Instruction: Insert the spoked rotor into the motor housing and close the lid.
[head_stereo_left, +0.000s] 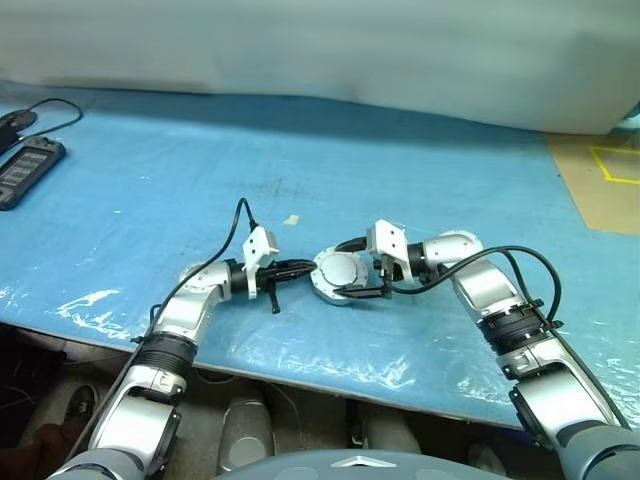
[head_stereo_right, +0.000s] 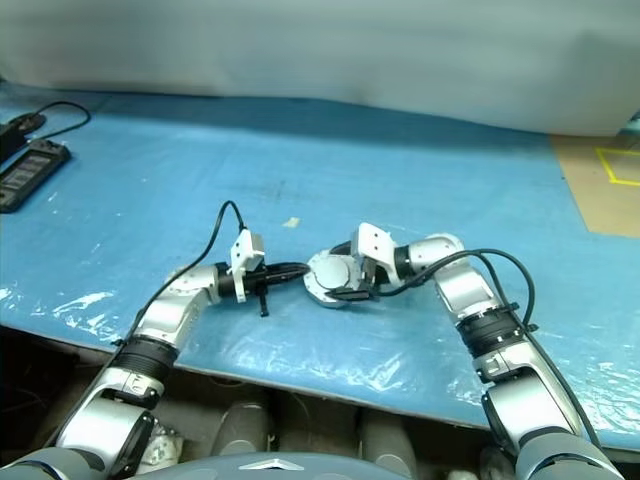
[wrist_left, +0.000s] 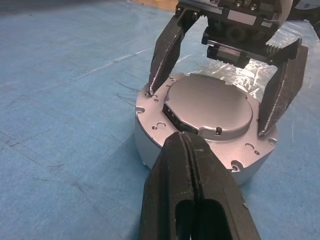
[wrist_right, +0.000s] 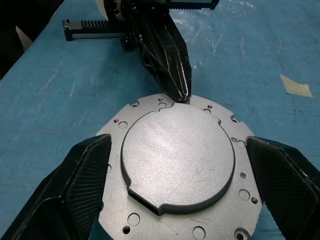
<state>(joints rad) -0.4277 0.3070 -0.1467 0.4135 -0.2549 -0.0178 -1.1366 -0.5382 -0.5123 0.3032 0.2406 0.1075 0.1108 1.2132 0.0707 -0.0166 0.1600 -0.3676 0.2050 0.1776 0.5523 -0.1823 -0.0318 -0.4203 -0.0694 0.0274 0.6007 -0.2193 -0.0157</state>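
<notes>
- The left gripper (wrist_right: 177, 90), fingers pressed together, is poking its tip at the rim of the motor housing (wrist_right: 180, 165), where the lid (wrist_left: 207, 107) is sitting (windings hidden under it).
- The right gripper (wrist_left: 220, 100) is standing wide apart, one finger near each side of the housing.
- The lid looks a bit raised; a hard push could be tipping it or sliding the housing away.
- Blue table (head_stereo_left: 420, 180) is giving lots of room beyond both grippers.
</notes>
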